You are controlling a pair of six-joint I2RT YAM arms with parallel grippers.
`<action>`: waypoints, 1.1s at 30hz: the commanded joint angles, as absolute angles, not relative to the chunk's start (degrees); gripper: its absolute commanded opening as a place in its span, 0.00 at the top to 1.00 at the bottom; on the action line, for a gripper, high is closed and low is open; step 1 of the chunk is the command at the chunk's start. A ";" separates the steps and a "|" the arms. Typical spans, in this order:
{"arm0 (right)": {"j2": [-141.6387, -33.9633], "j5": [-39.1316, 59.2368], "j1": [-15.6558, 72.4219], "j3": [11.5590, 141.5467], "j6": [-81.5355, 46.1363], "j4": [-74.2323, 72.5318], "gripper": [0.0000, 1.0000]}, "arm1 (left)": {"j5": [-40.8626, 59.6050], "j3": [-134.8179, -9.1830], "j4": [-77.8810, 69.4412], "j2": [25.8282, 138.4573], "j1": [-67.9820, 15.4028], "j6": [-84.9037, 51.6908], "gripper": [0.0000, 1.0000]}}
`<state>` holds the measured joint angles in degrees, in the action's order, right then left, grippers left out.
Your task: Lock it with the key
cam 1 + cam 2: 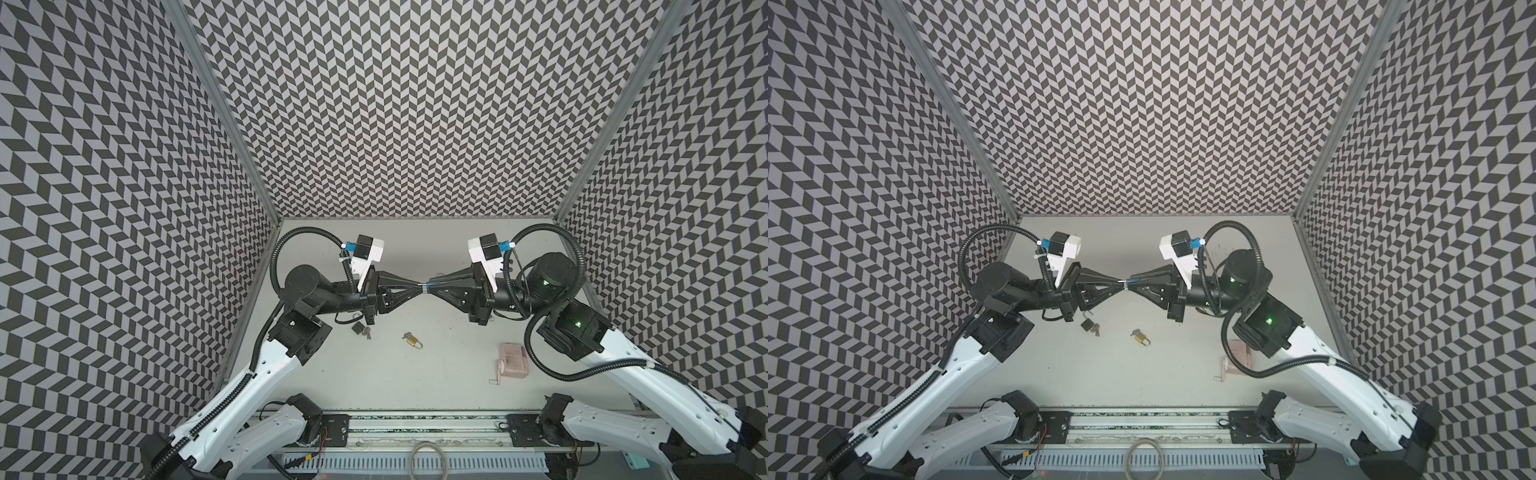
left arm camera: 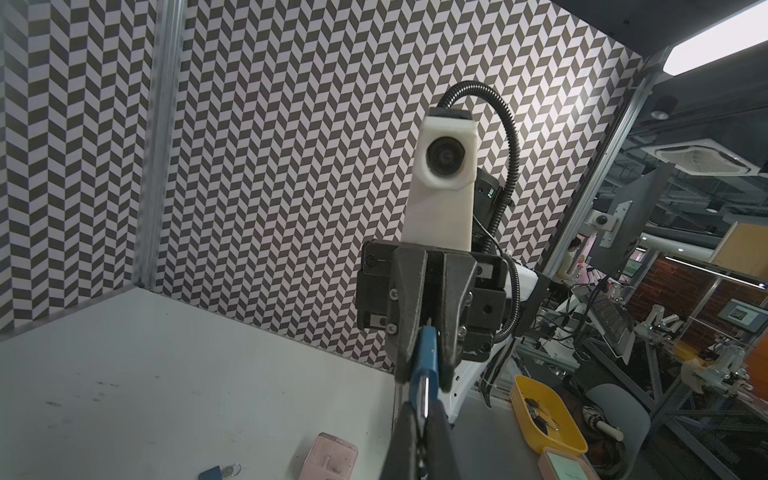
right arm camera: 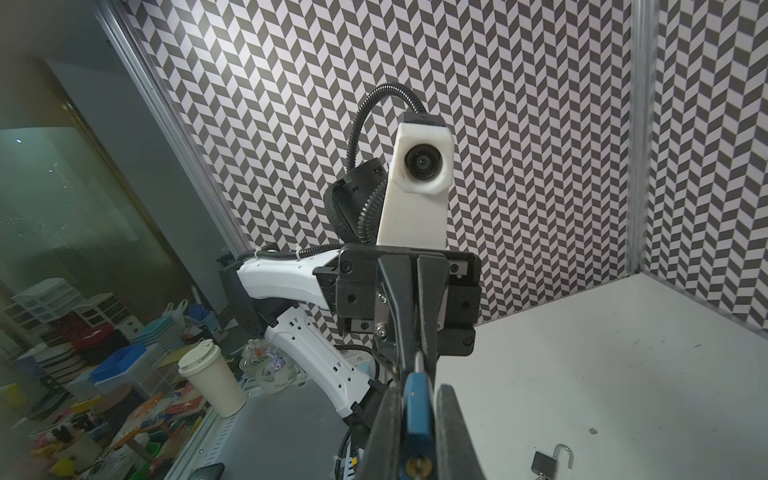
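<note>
One held padlock [image 1: 429,285], two loose padlocks [image 1: 358,328] [image 1: 412,340] in both top views, one pink case [image 1: 513,358]

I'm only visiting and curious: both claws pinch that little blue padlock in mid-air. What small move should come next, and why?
Probably a short push together: the right gripper grips the blue padlock, the left gripper pinches its silver shackle, so pushing inward should click it shut, if open.

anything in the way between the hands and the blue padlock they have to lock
Nothing visible. The blue metal padlock is held in the air: the right hand grips its body and the left hand its silver shackle. The brass padlock and dark padlock lie on the table below.
</note>
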<state>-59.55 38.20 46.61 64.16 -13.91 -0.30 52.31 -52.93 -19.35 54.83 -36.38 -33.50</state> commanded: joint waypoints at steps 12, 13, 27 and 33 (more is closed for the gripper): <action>-56.12 38.75 43.93 61.05 -16.56 -1.45 1.00 | 52.67 -56.42 -18.76 52.68 -33.39 -31.17 1.00; -55.77 38.92 43.71 60.79 -17.42 -2.63 1.00 | 52.65 -56.22 -19.44 52.67 -33.34 -31.69 0.97; -53.06 40.38 43.54 59.98 -21.17 -9.09 1.00 | 51.55 -55.45 -19.51 52.62 -33.22 -32.16 0.31; -53.17 40.61 43.51 59.85 -21.27 -10.52 1.00 | 52.76 -56.47 -19.54 54.64 -36.62 -30.98 0.34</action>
<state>-53.82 39.92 43.68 59.81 -20.64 -6.11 51.70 -55.07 -18.81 54.24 -35.11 -32.05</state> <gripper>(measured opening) 0.105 0.668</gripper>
